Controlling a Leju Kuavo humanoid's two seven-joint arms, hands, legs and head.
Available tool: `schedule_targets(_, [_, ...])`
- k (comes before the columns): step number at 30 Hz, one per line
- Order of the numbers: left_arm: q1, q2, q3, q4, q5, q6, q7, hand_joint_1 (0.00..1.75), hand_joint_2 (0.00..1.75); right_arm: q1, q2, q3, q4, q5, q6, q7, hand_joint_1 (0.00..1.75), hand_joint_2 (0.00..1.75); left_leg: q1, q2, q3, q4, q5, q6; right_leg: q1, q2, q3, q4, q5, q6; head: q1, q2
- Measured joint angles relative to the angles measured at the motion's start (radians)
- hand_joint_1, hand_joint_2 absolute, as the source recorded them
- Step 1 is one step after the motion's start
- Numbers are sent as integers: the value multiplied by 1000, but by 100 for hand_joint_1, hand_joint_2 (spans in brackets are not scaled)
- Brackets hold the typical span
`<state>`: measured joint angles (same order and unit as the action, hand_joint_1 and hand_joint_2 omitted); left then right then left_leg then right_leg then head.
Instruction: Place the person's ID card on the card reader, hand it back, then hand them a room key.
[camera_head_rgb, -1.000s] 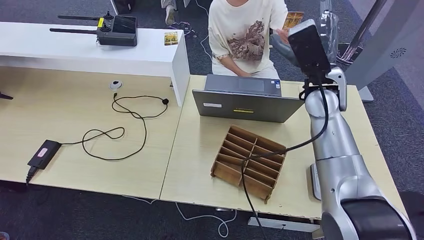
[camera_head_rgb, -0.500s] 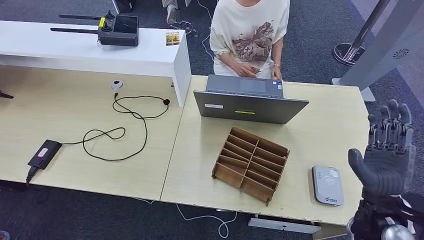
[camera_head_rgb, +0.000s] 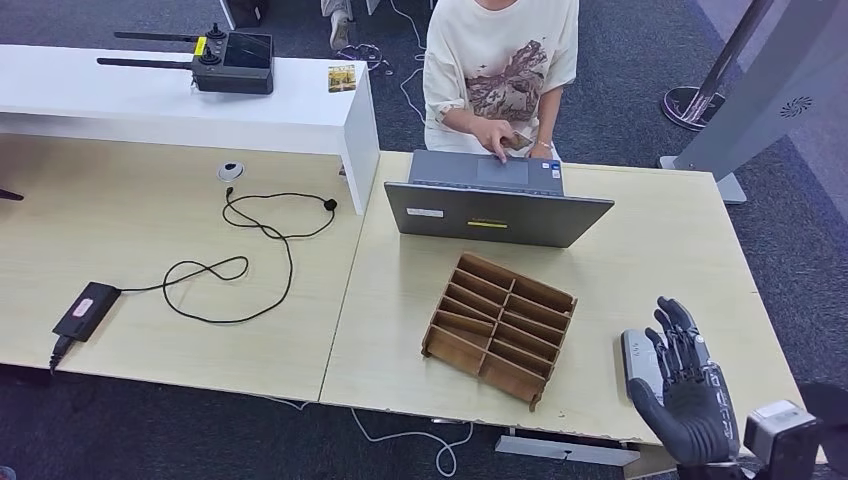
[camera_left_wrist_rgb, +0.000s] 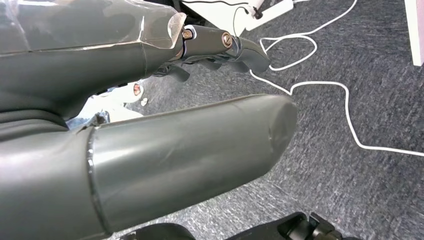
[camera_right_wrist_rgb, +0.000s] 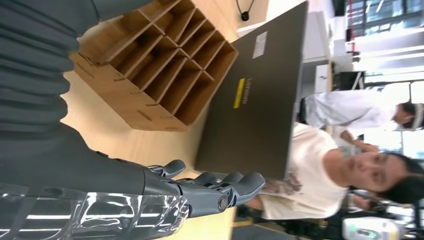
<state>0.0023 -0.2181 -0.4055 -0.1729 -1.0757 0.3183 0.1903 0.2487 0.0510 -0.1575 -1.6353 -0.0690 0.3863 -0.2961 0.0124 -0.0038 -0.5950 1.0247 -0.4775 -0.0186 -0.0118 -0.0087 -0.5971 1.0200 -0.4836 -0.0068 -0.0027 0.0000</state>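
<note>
My right hand hovers low at the table's front right corner with its fingers spread and nothing in it. It covers part of the grey card reader, which lies flat on the table. In the right wrist view the fingers stretch out empty, with the wooden divider tray and the laptop beyond them. The person sits behind the laptop with a hand on its keyboard. My left hand hangs over the carpet and holds nothing.
A wooden divider tray sits mid-table left of the reader. On the white counter lie a small yellowish card and a black remote. A black cable and a power adapter lie on the left table.
My right arm has come down from its reach toward the person to the table's front right corner, where the hand now covers part of the reader. The person's hands went to the laptop.
</note>
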Motion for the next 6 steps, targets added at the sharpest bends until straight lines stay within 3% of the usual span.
schedule_targets(6, [0, 1, 0, 0, 5, -6, -6, 0, 0, -27, 0, 52, 54, -64, -45, -1, 0, 0, 0, 0, 0, 0, 0, 0, 0, 0, 0, 0, 0, 0, 0, 0])
